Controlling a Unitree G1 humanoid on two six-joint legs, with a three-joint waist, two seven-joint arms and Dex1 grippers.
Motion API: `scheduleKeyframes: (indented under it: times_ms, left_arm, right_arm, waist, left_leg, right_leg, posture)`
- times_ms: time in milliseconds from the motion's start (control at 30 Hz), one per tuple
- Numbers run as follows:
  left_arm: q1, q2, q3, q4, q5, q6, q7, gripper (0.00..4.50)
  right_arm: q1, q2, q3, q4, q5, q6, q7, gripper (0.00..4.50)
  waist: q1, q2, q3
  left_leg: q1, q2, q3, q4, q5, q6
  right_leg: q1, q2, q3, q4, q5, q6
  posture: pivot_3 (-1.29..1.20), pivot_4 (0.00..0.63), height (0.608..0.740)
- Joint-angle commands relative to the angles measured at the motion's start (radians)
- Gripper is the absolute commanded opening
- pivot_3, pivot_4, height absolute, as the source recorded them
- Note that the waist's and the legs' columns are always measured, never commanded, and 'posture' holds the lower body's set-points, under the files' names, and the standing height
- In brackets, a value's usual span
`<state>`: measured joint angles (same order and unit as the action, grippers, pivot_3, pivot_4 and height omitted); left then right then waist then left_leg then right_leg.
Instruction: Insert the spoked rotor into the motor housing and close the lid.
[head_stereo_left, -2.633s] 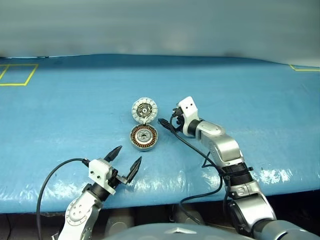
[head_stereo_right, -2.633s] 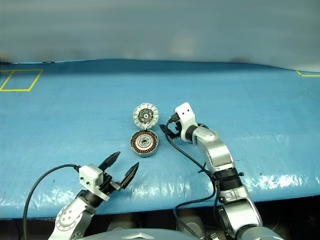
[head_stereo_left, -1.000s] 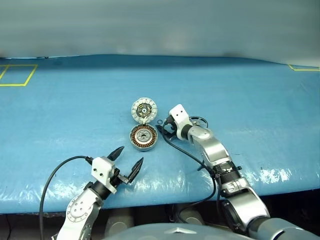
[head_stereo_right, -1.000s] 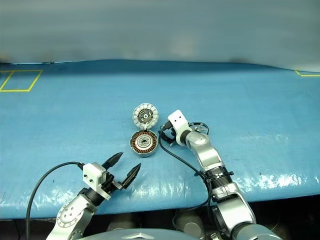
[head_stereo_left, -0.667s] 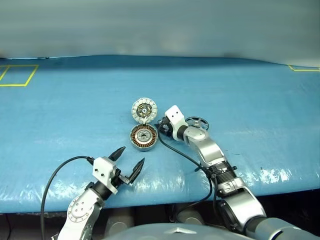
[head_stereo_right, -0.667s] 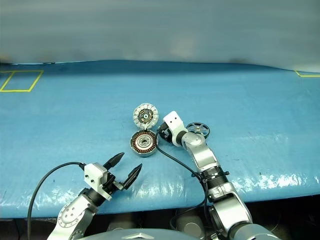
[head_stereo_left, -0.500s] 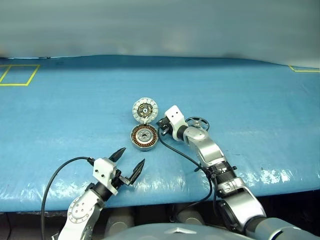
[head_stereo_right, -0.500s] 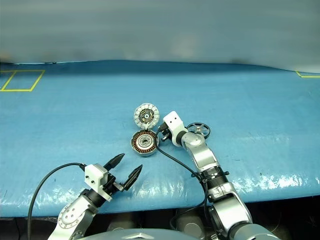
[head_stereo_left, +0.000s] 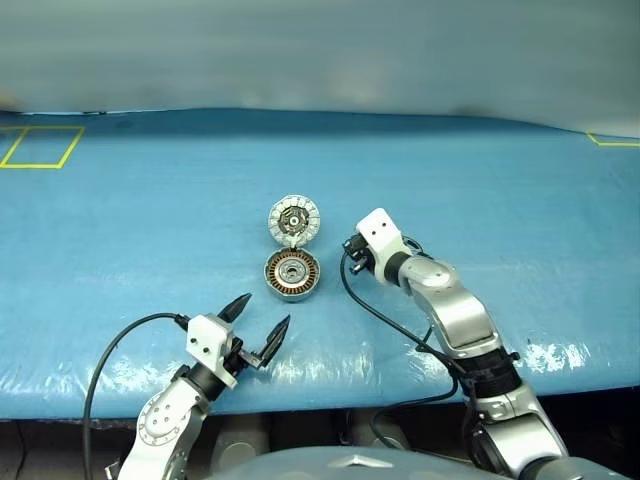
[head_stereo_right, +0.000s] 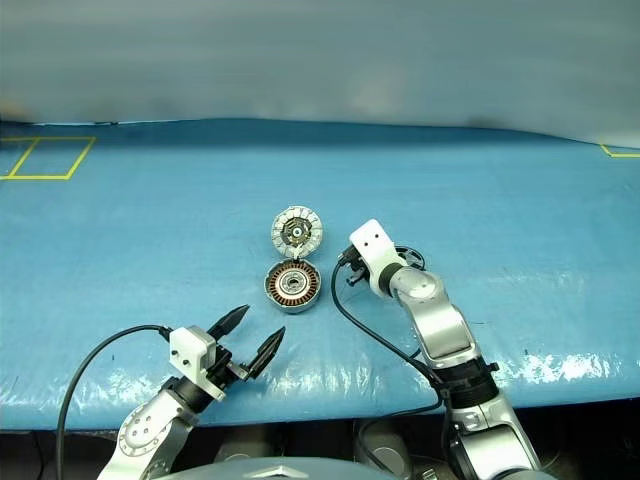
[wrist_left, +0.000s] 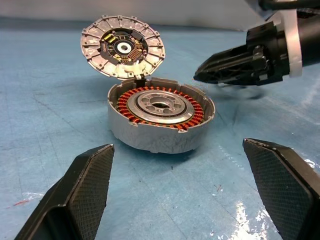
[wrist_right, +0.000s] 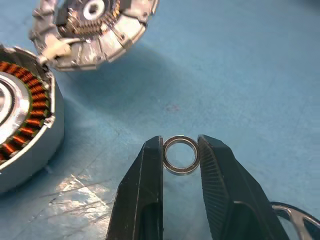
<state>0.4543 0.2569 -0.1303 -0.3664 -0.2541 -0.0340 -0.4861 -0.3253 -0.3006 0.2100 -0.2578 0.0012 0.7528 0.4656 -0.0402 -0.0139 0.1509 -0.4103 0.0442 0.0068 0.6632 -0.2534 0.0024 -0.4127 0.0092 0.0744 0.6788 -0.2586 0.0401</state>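
The motor housing (head_stereo_left: 292, 274), a short drum with copper windings around a silver hub, sits open at mid-table. Its lid (head_stereo_left: 294, 220) stands tilted at the housing's far rim, ribbed face and dark middle towards me. My right gripper (wrist_right: 180, 142) hovers just right of the housing (wrist_right: 22, 135), shut on a small metal ring (wrist_right: 181, 155) held above the cloth. A piece of the spoked rotor (wrist_right: 294, 218) peeks out under that wrist; the arm hides most of it in the eye views. My left gripper (head_stereo_left: 256, 327) is open near the table's front edge, aimed at the housing (wrist_left: 160, 118), nothing between its fingers.
A blue cloth (head_stereo_left: 150, 220) covers the whole table. Yellow tape squares mark the far left (head_stereo_left: 38, 146) and far right (head_stereo_left: 612, 139) corners. Black cables trail from both wrists; the right one (head_stereo_left: 375, 305) loops over the cloth just right of the housing.
My right gripper has shut on the small ring beside the housing, then drawn back to the right with it. The left arm has not moved.
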Motion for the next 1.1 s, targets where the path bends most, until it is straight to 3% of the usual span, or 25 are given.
scheduleKeyframes:
  times_ms: [33, 200, 500, 1100]
  left_arm:
    - [-0.002, -0.004, -0.007, -0.018, 0.014, -0.028, 0.005, 4.50]
    - [-0.010, -0.003, -0.002, -0.009, 0.025, -0.032, 0.009, 4.50]
    - [-0.019, -0.003, 0.007, 0.001, 0.042, -0.032, 0.020, 4.50]
    - [-0.024, -0.001, 0.011, 0.011, 0.045, -0.032, 0.023, 4.50]
  right_arm:
    - [0.019, 0.006, 0.014, -0.167, 0.063, 0.062, 0.035, 0.67]
    - [0.031, 0.039, 0.074, -0.231, 0.101, 0.120, 0.028, 0.67]
    - [0.029, 0.155, 0.138, -0.094, 0.083, 0.058, -0.060, 0.67]
    - [0.041, 0.214, 0.187, 0.006, 0.083, 0.008, -0.089, 0.67]
  waist:
    - [0.000, 0.000, 0.000]
    - [0.000, 0.000, 0.000]
    - [0.001, 0.000, 0.000]
    - [0.000, 0.000, 0.000]
  left_leg:
    - [0.000, 0.000, 0.000, 0.000, 0.000, 0.000]
    - [0.000, 0.000, -0.001, 0.000, 0.000, 0.000]
    - [0.000, 0.000, 0.000, 0.001, 0.000, 0.000]
    - [0.000, 0.000, 0.000, 0.001, 0.000, 0.000]
  right_leg:
    - [0.000, 0.000, 0.000, 0.000, 0.000, 0.000]
    - [0.000, 0.000, -0.001, 0.000, -0.001, 0.000]
    - [0.000, -0.001, -0.001, 0.000, -0.001, 0.000]
    - [0.000, 0.000, -0.001, 0.000, 0.000, 0.000]
  posture:
    - [0.00, 0.150, 0.740]
    - [0.00, 0.150, 0.740]
    - [0.00, 0.150, 0.740]
    - [0.00, 0.150, 0.740]
